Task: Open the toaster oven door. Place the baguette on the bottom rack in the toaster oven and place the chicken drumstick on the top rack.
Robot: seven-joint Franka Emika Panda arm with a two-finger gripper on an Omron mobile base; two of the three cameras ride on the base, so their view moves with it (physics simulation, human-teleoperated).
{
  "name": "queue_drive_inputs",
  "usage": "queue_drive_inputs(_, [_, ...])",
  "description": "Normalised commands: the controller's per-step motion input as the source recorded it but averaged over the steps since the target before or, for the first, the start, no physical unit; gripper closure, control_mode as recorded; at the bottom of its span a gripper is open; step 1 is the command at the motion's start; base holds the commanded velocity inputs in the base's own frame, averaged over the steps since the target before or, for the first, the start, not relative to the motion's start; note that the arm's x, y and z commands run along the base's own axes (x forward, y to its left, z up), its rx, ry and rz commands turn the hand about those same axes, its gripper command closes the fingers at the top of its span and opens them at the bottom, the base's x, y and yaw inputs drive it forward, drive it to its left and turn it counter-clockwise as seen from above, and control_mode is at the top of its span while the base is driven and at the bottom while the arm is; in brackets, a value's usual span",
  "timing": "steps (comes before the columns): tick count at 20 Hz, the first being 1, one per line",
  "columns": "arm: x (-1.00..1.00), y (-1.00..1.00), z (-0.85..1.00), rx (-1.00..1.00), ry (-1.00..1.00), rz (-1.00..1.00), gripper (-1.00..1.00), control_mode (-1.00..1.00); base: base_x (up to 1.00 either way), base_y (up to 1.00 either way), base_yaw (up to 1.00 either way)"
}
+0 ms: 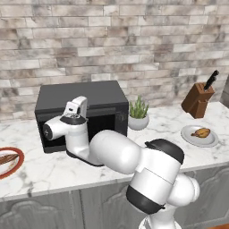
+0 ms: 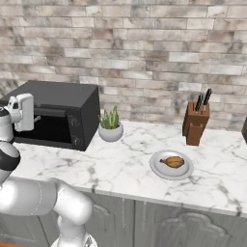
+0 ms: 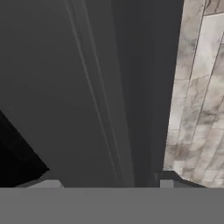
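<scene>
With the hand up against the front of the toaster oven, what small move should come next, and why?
Probably finish closing the gripper on the top edge of the toaster oven door, then pull it outward and down. The door looks shut, the baguette and chicken drumstick sit on their plates.

No readable text, labels, brand names, numbers or signs appear anywhere. The toaster oven (image 1: 82,114) front and its knobs carry no legible markings, and the knife block (image 2: 195,122) is plain, unmarked wood.
</scene>
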Motion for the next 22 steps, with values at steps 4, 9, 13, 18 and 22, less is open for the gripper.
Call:
queue_drive_inputs(4, [0.07,0.18,0.0,0.02,-0.06,-0.11,1.0,-1.0,0.0,0.0,0.0])
queue_drive_inputs(9, [0.11,0.01,-0.01,0.04,-0.04,-0.1,1.0,-1.0,0.0,0.0,0.0])
queue_drive_inputs(13, [0.31,0.0,-0.13,0.07,0.0,-0.09,1.0,-1.0,0.0,0.0,0.0])
queue_drive_inputs(18, [0.42,-0.03,-0.31,0.16,0.01,-0.04,1.0,-1.0,0.0,0.0,0.0])
queue_drive_inputs(22, [0.29,-0.07,-0.8,0.15,0.03,0.0,1.0,-1.0,0.0,0.0,0.0])
